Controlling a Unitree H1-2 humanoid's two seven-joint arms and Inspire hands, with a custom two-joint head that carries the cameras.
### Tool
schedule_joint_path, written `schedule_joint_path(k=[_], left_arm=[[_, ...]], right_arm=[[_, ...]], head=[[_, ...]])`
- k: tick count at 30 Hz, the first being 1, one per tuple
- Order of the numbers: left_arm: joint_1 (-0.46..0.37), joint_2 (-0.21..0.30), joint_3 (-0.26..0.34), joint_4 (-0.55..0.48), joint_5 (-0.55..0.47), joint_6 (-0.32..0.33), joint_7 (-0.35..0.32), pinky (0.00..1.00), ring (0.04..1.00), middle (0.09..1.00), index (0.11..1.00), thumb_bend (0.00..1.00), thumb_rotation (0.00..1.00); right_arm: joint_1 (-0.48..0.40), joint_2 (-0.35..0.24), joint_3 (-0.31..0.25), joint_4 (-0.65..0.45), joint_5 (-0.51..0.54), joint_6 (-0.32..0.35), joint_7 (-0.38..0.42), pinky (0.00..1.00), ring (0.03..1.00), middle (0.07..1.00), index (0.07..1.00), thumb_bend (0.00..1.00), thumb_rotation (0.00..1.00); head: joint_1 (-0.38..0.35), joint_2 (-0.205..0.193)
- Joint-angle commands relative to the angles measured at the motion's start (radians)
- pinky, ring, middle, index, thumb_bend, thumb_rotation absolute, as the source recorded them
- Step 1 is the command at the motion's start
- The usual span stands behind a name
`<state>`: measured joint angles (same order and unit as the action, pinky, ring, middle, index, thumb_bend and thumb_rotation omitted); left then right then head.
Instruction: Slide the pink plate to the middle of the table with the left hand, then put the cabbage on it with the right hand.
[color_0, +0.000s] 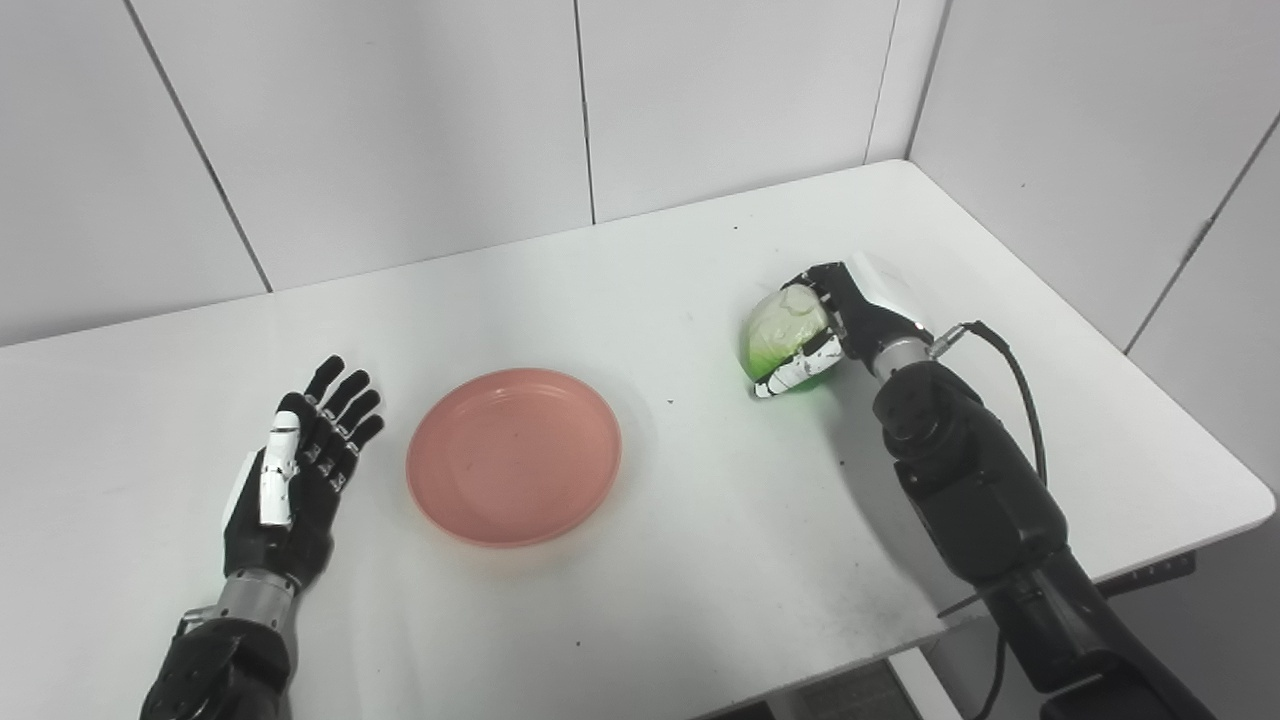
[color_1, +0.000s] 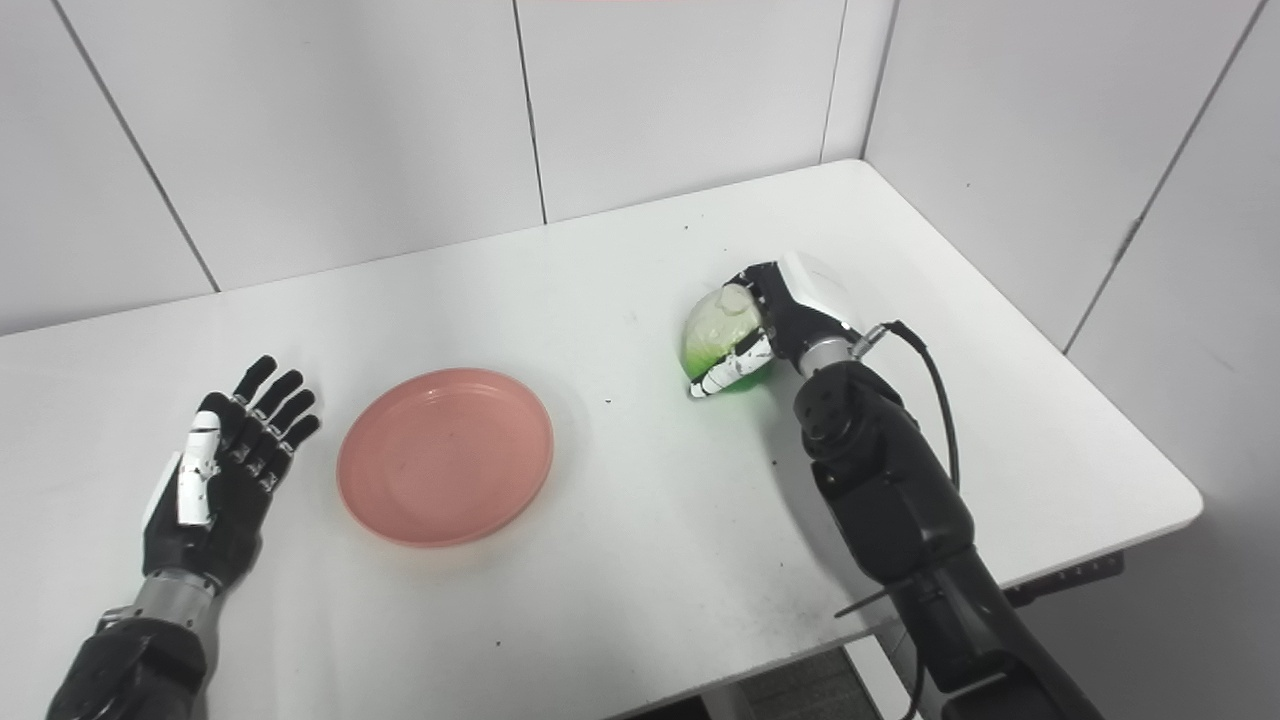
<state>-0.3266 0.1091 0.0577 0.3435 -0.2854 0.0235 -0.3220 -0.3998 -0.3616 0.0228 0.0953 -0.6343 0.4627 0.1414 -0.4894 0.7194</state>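
Observation:
The pink plate (color_0: 514, 455) lies flat on the white table (color_0: 640, 560), left of the middle. My left hand (color_0: 298, 467) rests open and empty to the left of the plate, palm up, apart from it. A pale green cabbage (color_0: 782, 330) sits at the right of the table. My right hand (color_0: 835, 325) is wrapped around it, fingers over its top and thumb under its front; I cannot tell whether it rests on the table or is just off it. The same scene shows in the right eye view, with the plate (color_1: 445, 455) and the cabbage (color_1: 718, 330).
White walls close the back and right side of the table. The table's front edge (color_0: 800, 670) and right corner are near my right arm. A black cable (color_0: 1010, 370) loops off my right wrist.

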Motion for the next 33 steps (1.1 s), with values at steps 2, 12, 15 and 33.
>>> schedule_joint_path(k=[2,12,15,33], left_arm=[[0.039,0.000,-0.010,0.025,0.018,0.027,0.013,0.91,0.911,0.912,0.908,0.51,1.00],[0.046,-0.017,-0.017,0.009,0.034,0.026,0.031,0.91,0.909,0.912,0.903,0.51,1.00],[0.049,-0.027,-0.021,-0.003,0.041,0.033,0.043,0.91,0.908,0.911,0.900,0.51,1.00],[0.063,-0.083,-0.063,-0.056,0.090,0.058,0.121,0.91,0.907,0.909,0.904,0.49,1.00]], right_arm=[[-0.015,-0.001,-0.011,-0.060,-0.002,0.006,-0.020,0.32,0.369,0.483,0.555,0.51,0.00],[-0.029,0.047,-0.052,-0.198,-0.037,0.007,0.064,0.32,0.376,0.501,0.548,0.51,0.00],[-0.037,0.062,-0.060,-0.237,-0.050,0.007,0.097,0.32,0.380,0.503,0.542,0.51,0.00],[-0.095,0.144,0.005,-0.266,-0.049,-0.003,0.178,0.34,0.381,0.500,0.550,0.51,0.00]], head=[[0.006,0.000],[0.037,-0.002],[0.050,-0.002],[0.192,-0.008]])
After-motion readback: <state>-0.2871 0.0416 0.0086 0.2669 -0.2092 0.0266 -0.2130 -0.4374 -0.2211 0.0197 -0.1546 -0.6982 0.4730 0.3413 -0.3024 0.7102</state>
